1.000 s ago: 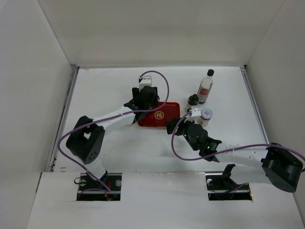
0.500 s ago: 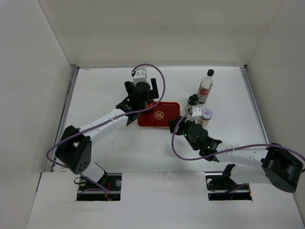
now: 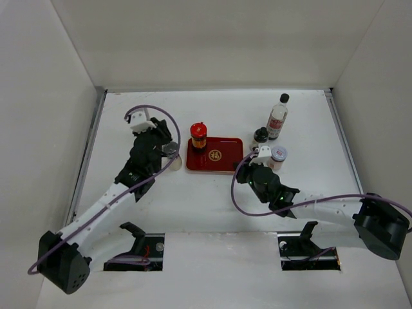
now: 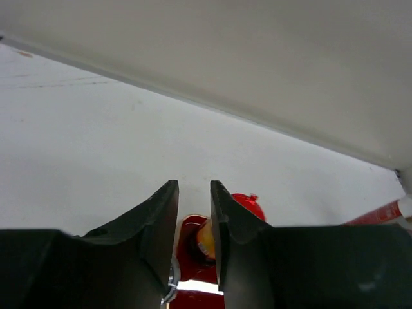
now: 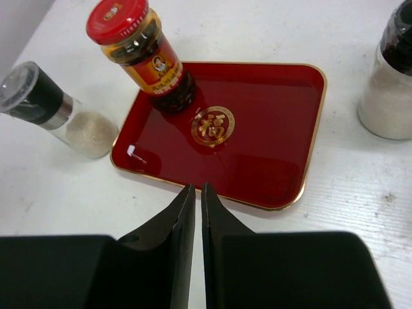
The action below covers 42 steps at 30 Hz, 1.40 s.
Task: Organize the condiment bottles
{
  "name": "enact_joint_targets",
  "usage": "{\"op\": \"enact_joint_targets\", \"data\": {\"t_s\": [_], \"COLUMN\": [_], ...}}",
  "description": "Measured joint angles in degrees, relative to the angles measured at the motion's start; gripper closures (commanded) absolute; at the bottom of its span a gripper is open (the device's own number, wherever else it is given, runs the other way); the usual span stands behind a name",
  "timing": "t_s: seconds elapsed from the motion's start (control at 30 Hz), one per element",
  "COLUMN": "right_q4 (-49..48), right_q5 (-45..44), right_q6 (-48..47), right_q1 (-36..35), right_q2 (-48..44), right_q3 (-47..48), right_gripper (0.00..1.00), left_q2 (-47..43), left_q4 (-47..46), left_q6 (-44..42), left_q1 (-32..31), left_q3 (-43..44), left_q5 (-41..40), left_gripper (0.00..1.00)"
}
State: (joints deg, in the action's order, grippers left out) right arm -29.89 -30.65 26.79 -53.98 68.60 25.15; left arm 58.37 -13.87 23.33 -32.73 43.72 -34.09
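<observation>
A red-capped jar [image 3: 199, 135] [image 5: 145, 55] stands upright in the far left corner of the red tray [image 3: 222, 162] [image 5: 257, 161]. Just left of the tray is the grey-lidded shaker [image 3: 172, 149] [image 5: 45, 112]. My left gripper [image 3: 165, 143] [image 4: 194, 187] is high up near the shaker, slightly open and empty, and the jar's red cap [image 4: 248, 203] shows behind its fingers. The right gripper [image 3: 239, 170] [image 5: 193, 187] is shut with nothing in it, hovering at the tray's near edge. Right of the tray stand a tall clear bottle [image 3: 277, 116], a small black-capped bottle [image 3: 260, 137] [image 5: 393, 84] and a pale-lidded jar [image 3: 279, 154].
White walls close in the table on the left, back and right. Purple cables loop over both arms. The three bottles on the right sit close together beside the right arm's wrist.
My left arm has drawn back to the left from the tray's far left corner, leaving the red-capped jar standing there, and its jaws have partly closed. The right jaws have closed.
</observation>
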Motion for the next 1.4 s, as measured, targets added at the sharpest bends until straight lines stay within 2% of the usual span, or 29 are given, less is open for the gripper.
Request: {"op": "enact_joint_targets", "data": {"t_s": [0.07,0.23,0.3,0.33,0.47,0.5,0.57,0.67,0.93,1.1,1.4], "right_q4": [2.05,9.77,12.61,13.88,18.71,19.5,20.72,22.51,27.41,28.55,28.39], "right_q5": [-0.42,-2.29,-2.86,-3.23,-4.83,-5.11,-5.51,-5.64,-2.54,-0.09,3.1], "right_q6": [-0.22,-0.48,-0.7,-0.87,-1.53,-1.75,-2.03,-2.49,-2.99,-3.08,-3.04], "right_q1": [-0.09,0.35,1.68,2.97,10.16,12.09,16.2,21.35,24.98,26.67,28.04], "right_q2": [-0.42,-1.75,-1.77,-1.77,-1.75,-1.7,-1.03,2.03,11.15,15.65,22.56], "right_q3": [0.79,6.51,9.64,11.17,16.41,17.35,19.06,21.42,24.13,27.32,31.63], "right_gripper": [0.85,0.86,0.82,0.75,0.28,0.21,0.1,0.02,0.02,0.02,0.21], "left_q2": [-3.65,-10.84,-13.94,-15.21,-17.68,-18.18,-19.12,-20.15,-21.57,-20.92,-20.33], "left_q4": [-0.44,-1.86,-3.26,-3.78,-5.22,-5.9,-8.07,-10.95,-15.21,-16.39,-16.94], "left_q6": [0.63,5.22,7.8,9.01,12.35,13.14,14.49,15.78,17.03,17.27,17.4], "left_q1": [2.6,8.72,10.14,10.51,10.69,10.64,10.54,10.27,8.79,8.52,8.59], "left_q3": [-4.02,-15.96,-21.66,-24.15,-30.05,-31.21,-33.35,-35.45,-36.35,-36.61,-36.72], "left_q5": [-0.42,-1.42,-1.68,-1.79,-1.9,-1.92,-1.92,-1.77,-1.29,-1.27,-1.29], "left_gripper": [0.82,0.82,0.82,0.81,0.77,0.76,0.74,0.7,0.59,0.57,0.56]}}
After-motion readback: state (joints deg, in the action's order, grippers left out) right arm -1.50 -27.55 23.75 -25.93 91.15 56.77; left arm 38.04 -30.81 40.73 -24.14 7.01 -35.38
